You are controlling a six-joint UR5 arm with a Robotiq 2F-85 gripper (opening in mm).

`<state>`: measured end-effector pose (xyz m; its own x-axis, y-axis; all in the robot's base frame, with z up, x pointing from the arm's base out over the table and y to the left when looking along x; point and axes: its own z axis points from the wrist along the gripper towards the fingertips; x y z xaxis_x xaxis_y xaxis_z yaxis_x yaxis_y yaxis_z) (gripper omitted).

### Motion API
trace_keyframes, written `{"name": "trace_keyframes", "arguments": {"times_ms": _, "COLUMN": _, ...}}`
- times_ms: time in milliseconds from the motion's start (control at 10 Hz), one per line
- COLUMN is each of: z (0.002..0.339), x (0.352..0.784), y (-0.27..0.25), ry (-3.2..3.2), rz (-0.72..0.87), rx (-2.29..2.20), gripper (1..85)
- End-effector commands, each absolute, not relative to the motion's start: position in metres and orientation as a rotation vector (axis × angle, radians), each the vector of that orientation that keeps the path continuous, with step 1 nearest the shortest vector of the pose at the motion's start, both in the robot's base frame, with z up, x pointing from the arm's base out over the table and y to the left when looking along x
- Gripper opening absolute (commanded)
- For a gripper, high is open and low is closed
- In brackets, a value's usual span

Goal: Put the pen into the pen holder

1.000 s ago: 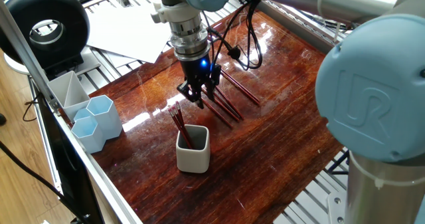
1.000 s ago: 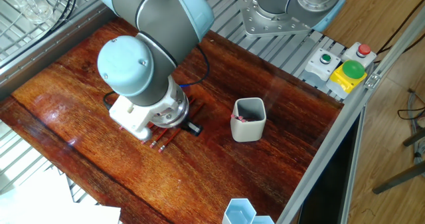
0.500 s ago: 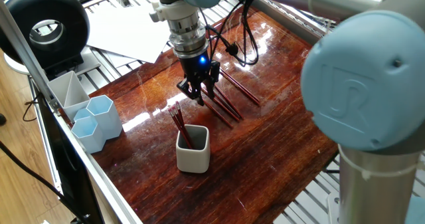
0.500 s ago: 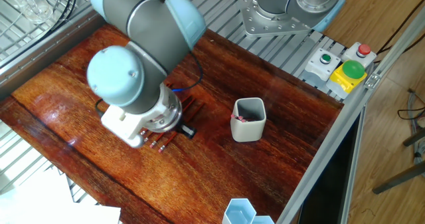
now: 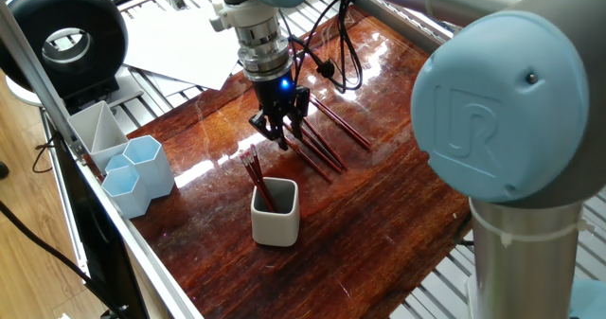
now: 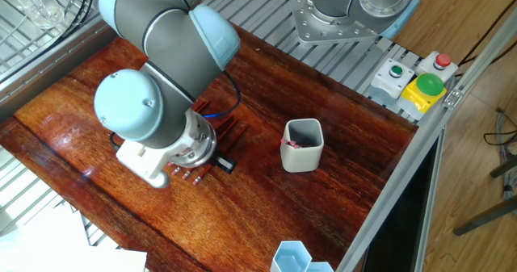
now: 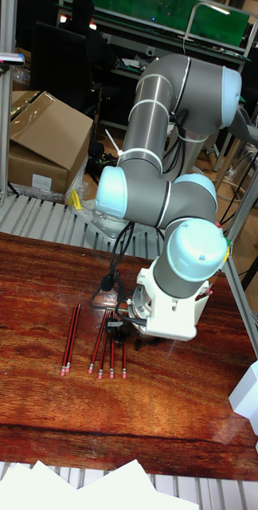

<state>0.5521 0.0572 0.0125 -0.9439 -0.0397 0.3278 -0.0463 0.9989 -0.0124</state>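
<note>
Centrally on the dark red wooden table (image 5: pixel 398 215): one off-white, rounded-square pen holder (image 5: pixel 276 210), upright, with several dark red pens (image 5: pixel 256 179) already leaning inside it, their ends projecting above the rim toward the gripper side. In the other fixed view the holder's grey inside shows pinkish pen ends. Loose pens (image 7: pixel 107 348): a group of dark red ones lying flat and roughly parallel on the wood, pink ends toward the table's front edge in the tall fixed view, with a further pair (image 7: pixel 70 339) lying apart to their left in that view. Gripper (image 5: pixel 281 135): black, two-fingered, pointing down directly over the loose group, near the holder but not above it; fingertips about half open just above the pens, not closed on one, though the wrist hides them in two views. Arm: grey tubes with pale blue joint caps, a blue light on the wrist, black cable looping beside it. Table edge, well apart from the holder: pale blue hexagonal cups (image 5: pixel 139 172) and a grey compartment tray (image 5: pixel 95 130). Beyond the wood: white paper sheets (image 5: pixel 180 40) and a box of coloured buttons (image 6: pixel 416 78).
</note>
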Motion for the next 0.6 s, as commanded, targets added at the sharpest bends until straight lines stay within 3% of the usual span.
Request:
{"name": "trace_keyframes", "arguments": {"times_ms": 0, "z": 0.0092, "x": 0.5581, "y": 0.0582, "ry": -2.801, "rz": 0.009, "rx": 0.058, "gripper": 38.7}}
{"name": "trace_keyframes", "arguments": {"times_ms": 500, "z": 0.0024, "x": 0.563, "y": 0.0529, "ry": -2.799, "rz": 0.025, "rx": 0.059, "gripper": 36.7}}
